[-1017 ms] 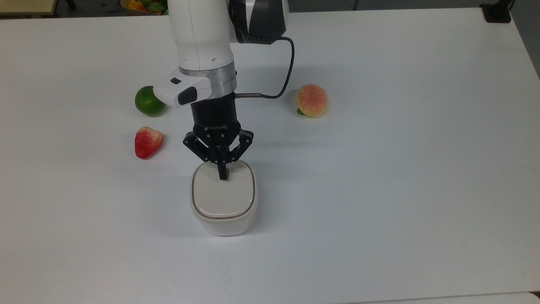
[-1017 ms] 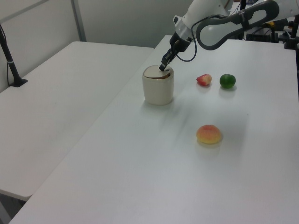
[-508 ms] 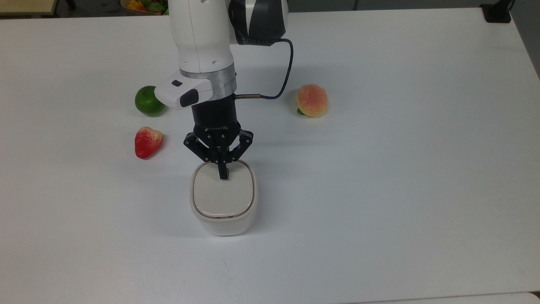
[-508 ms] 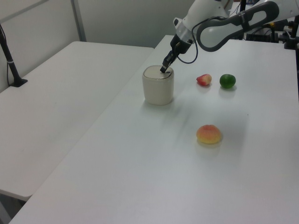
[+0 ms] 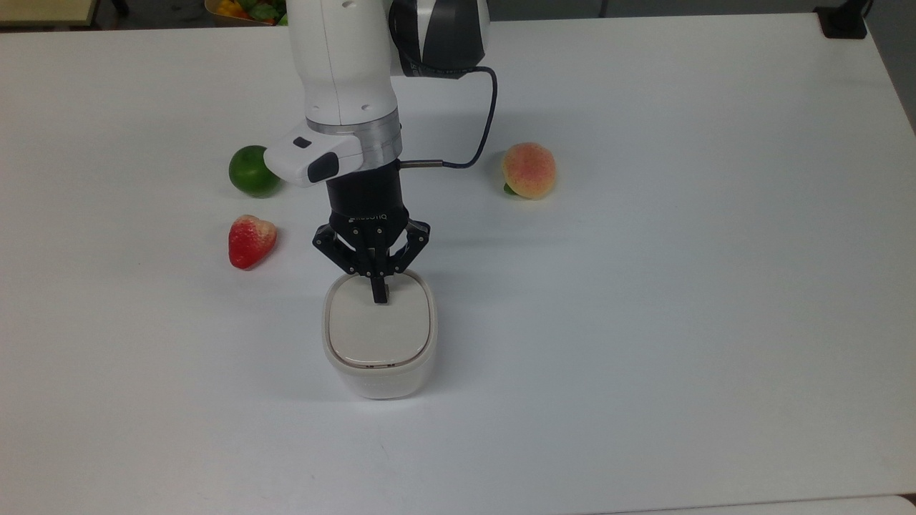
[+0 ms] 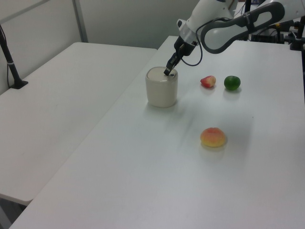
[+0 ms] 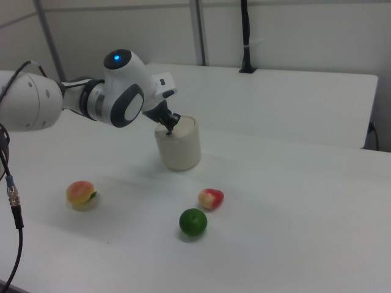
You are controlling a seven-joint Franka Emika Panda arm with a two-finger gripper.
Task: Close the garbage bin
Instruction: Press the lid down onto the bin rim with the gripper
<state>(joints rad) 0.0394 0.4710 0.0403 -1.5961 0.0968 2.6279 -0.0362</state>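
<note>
The garbage bin (image 5: 379, 372) is a cream-white rounded-square tub with a flat beige lid (image 5: 379, 330), standing mid-table. The lid lies level on the rim, with only a thin dark seam around it. My gripper (image 5: 380, 297) is shut with nothing between its fingers, and its tips press down on the rear part of the lid. In the left view the gripper (image 6: 167, 72) touches the top of the bin (image 6: 161, 90) from above. In the right view the gripper (image 7: 169, 129) meets the bin (image 7: 179, 149) at its top edge.
A strawberry (image 5: 250, 240) and a green lime (image 5: 250, 170) lie at the top view's left of the bin. A peach (image 5: 529, 170) sits at the top view's right, behind the bin. A black post base (image 5: 844, 20) stands at the far right corner.
The lid has gone down from slightly tilted up to flat on the rim, its dark gap narrowing. The gripper followed it down a little, still shut.
</note>
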